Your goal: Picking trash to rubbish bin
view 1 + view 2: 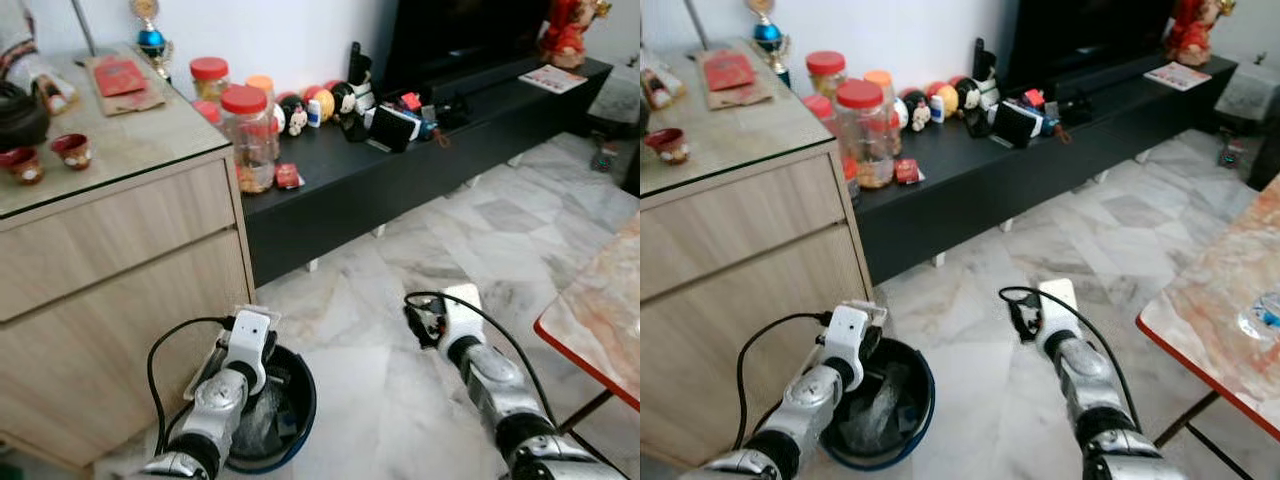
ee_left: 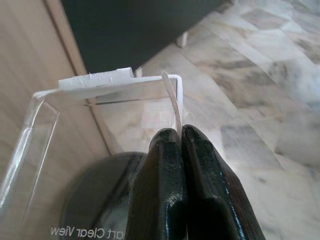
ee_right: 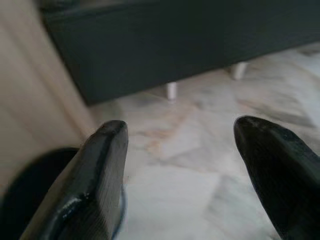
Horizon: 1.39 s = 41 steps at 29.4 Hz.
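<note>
Just above the rubbish bin (image 1: 300,400), pinched between the left gripper's (image 2: 181,134) two black fingers, is the trash: a piece of clear plastic packaging (image 2: 100,95) with a white card strip along one edge. The fingers are pressed tight together on a thin wall of it, and the rest of the plastic stands out ahead of the fingertips and off to one side. Directly beneath the gripper sits the bin, round, dark inside with a blue rim, and some crumpled clear plastic (image 1: 875,415) already lies in it. Beside the gripper, on its outer side, the light wooden cabinet (image 1: 110,270) rises close to the bin, with two red cups (image 1: 72,150) and a red packet (image 1: 118,76) on its glass top.

The right gripper (image 3: 177,145) hangs over the marble floor (image 1: 400,300), apart from the left one and from the bin, its two fingers spread wide with nothing between them. In its wrist view the bin's dark edge shows past one finger.

Ahead of both grippers runs a low black TV bench (image 1: 420,150), crowded with red-lidded jars (image 1: 245,130), small figurines (image 1: 320,105) and other odds and ends. Out beyond the right gripper, the corner of a red-edged marble-pattern table (image 1: 600,310) juts in.
</note>
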Available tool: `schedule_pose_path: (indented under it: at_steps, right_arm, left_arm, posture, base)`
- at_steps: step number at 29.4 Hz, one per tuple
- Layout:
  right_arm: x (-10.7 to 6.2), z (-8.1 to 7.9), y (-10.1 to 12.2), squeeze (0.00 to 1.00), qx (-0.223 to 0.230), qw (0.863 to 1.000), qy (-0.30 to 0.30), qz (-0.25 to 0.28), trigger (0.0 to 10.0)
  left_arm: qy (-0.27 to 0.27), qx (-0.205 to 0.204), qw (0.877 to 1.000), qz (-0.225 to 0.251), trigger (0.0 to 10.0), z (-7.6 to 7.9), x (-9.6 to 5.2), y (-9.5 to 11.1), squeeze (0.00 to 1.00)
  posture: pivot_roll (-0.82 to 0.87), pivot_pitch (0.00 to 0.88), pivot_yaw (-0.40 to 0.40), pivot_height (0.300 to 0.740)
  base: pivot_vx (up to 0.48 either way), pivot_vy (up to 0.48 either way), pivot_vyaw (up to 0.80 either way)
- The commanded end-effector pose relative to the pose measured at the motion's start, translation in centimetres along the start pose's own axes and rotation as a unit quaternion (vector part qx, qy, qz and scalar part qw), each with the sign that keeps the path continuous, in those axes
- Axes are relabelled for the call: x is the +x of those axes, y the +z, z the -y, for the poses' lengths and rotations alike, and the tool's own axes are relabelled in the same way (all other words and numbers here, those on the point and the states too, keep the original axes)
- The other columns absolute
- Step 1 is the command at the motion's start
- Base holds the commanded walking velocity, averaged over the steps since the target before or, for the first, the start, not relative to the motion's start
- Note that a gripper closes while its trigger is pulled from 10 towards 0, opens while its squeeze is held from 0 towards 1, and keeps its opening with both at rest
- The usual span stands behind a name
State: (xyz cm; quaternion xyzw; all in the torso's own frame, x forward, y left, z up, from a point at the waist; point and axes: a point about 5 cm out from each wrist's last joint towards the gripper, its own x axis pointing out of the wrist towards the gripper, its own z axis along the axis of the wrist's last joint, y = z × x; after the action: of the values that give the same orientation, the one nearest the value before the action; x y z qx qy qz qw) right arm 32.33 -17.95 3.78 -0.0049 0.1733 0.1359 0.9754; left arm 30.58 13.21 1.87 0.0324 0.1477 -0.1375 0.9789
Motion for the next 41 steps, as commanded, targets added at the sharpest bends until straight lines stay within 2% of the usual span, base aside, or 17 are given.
schedule_pose_path:
  at_steps: [1, 7, 12, 16, 28, 29, 41]
  right_arm:
    - [0.5, -0.2, 1.7, 0.0, -0.008, 1.0, 0.016, 0.023, 10.0]
    - [1.3, -2.3, 4.0, 0.0, -0.027, 0.995, 0.072, 0.057, 10.0]
    - [1.5, -3.9, 5.5, 0.0, -0.043, 0.989, 0.122, 0.076, 10.0]
    - [1.2, -4.3, 6.4, 0.0, -0.048, 0.986, 0.135, 0.089, 10.0]
    - [-0.3, -4.4, 6.3, 0.0, -0.05, 0.984, 0.144, 0.088, 10.0]
    - [-0.4, -4.5, 6.2, 0.0, -0.047, 0.984, 0.15, 0.088, 10.0]
    - [-1.7, -5.4, 6.1, 0.0, -0.036, 0.978, 0.177, 0.1, 10.0]
  left_arm:
    - [0.013, 0.001, 0.999, 0.037, 10.0, -0.6, 0.4, 1.7, 0.0]
    - [0.052, 0.017, 0.996, 0.07, 10.0, -2.1, 0.7, 3.5, 0.0]
    - [0.041, 0.021, 0.996, 0.083, 10.0, -2.2, 1.4, 5.1, 0.0]
    - [0.014, 0.031, 0.996, 0.084, 10.0, -1.6, 1.9, 5.8, 0.0]
    - [0.001, 0.037, 0.996, 0.084, 10.0, -1.1, 2.0, 5.8, 0.0]
    - [0.002, 0.037, 0.996, 0.083, 10.0, -1.1, 2.0, 5.7, 1.0]
    - [0.019, 0.04, 0.996, 0.081, 10.0, -1.8, 1.7, 5.4, 1.0]
  posture:
    - [-0.01, 0.099, -0.066, 0.74]
    - [-0.02, 0.115, -0.085, 0.74]
    - [-0.04, 0.129, -0.096, 0.74]
    - [-0.06, 0.149, -0.103, 0.74]
    - [-0.09, 0.189, -0.117, 0.74]
    - [-0.1, 0.199, -0.119, 0.74]
    - [-0.09, 0.207, -0.122, 0.74]
  base:
    - [0.0, 0.0, 0.0]
    - [0.0, 0.0, 0.0]
    - [0.0, 0.0, 0.0]
    - [0.0, 0.0, 0.0]
    - [0.0, 0.0, 0.0]
    - [0.0, 0.0, 0.0]
    - [0.0, 0.0, 0.0]
